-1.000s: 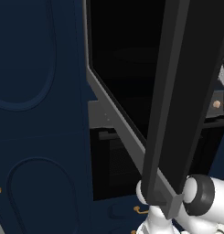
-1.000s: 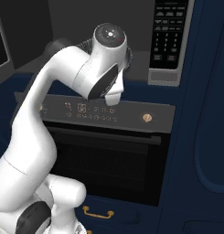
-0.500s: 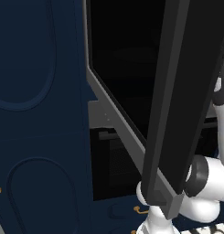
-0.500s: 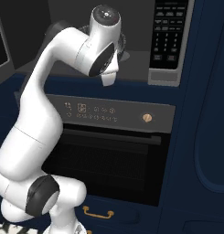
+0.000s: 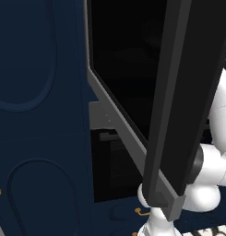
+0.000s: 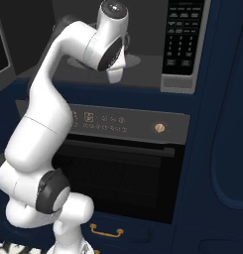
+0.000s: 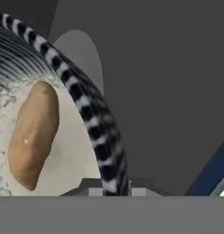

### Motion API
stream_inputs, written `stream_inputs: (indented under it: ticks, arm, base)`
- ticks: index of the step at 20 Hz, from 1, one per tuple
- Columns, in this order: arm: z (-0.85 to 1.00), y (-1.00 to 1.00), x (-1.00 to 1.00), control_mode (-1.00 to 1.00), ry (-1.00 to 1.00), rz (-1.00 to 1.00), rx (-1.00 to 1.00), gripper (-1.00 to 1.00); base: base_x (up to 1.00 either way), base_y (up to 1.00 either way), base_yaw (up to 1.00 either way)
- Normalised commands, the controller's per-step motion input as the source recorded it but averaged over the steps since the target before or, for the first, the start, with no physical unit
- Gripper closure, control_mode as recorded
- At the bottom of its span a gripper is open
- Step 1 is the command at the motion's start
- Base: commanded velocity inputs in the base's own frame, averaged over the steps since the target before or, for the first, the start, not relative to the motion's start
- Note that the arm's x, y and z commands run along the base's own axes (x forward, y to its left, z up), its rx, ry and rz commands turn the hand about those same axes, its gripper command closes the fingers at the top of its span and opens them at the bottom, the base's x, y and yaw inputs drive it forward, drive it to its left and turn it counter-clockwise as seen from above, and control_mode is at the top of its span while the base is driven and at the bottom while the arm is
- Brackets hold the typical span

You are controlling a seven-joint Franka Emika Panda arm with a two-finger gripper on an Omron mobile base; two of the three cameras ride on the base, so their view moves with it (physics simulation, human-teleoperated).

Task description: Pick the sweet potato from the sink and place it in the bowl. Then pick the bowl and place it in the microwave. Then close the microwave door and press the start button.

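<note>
Two steps down: sweet potato (image 7: 33, 135) sits in the bowl (image 7: 93, 121), my gripper (image 7: 114, 192) pinching its rim inside the microwave (image 6: 148, 69) (door (image 5: 188, 97) open, start unpressed).

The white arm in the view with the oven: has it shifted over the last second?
Yes. Measured against the oven's control panel, which has stayed put, the arm's top joint has climbed higher and drifted slightly left, away from the microwave keypad.

Orange-brown sweet potato (image 7: 33, 135) in whitish bowl (image 7: 93, 123) with black-and-white striped rim; navy cabinetry (image 6: 227, 124)
</note>
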Motion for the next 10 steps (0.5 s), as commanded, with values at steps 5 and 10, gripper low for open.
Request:
stream_inputs:
  ticks: [5,10]
  arm:
    - [0.00,0.06,0.52,-1.00,0.00,0.02,0.00,1.00]
    - [0.00,0.05,0.53,-1.00,0.00,0.01,0.00,1.00]
  base:
    - [0.00,0.00,0.00]
    - [0.00,0.00,0.00]
